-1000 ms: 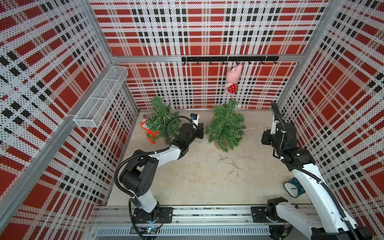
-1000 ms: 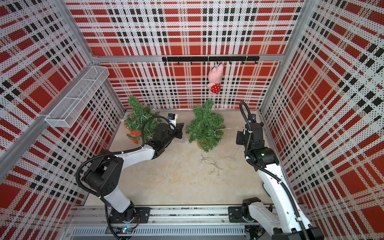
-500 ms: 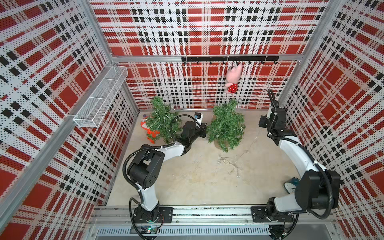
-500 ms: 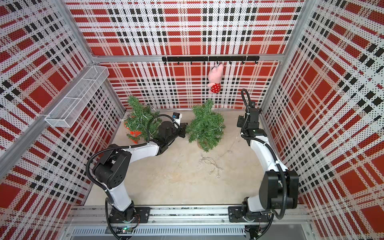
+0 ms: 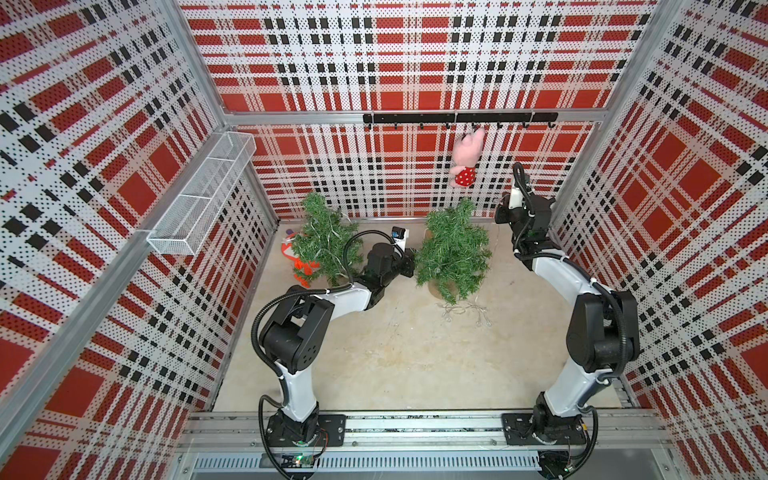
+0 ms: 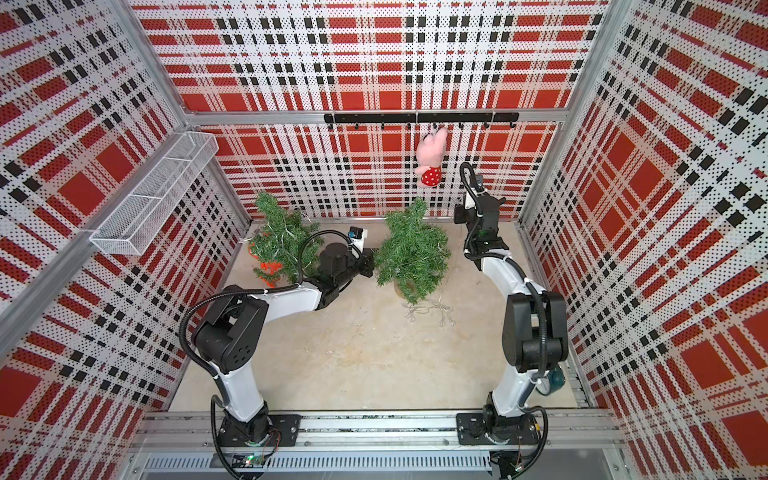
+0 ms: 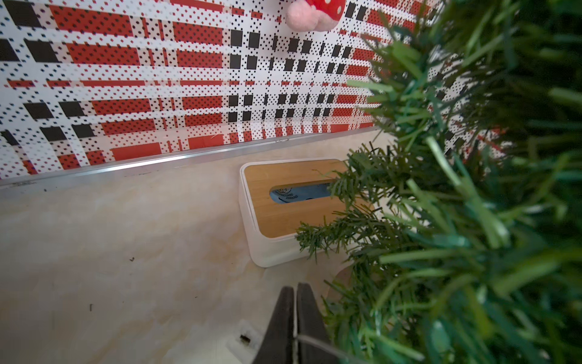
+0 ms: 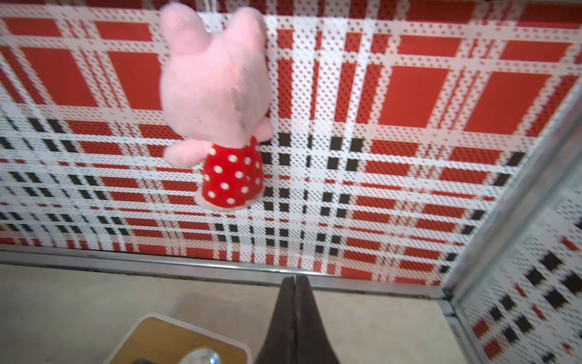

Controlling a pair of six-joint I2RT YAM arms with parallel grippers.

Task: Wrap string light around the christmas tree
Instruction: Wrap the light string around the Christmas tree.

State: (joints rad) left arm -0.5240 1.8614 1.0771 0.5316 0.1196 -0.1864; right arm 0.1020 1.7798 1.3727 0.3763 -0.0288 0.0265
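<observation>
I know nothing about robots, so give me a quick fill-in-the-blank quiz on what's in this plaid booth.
1. The plush toy hanging from the hook rail is ___ with a red dotted dress.
2. Counting the Christmas tree beside the left pincer, which pinches the string light, and the other tree, the table holds ___ trees.
3. The white box near the back wall has a ___ lid.
4. The shut right pincer grips ___.
Missing words: pink; two; wooden; nothing.

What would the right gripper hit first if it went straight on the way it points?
The right gripper would most likely meet the plaid back wall, low down near its metal rail; depth is unclear. The pink plush toy hangs to one side of that line.
</observation>
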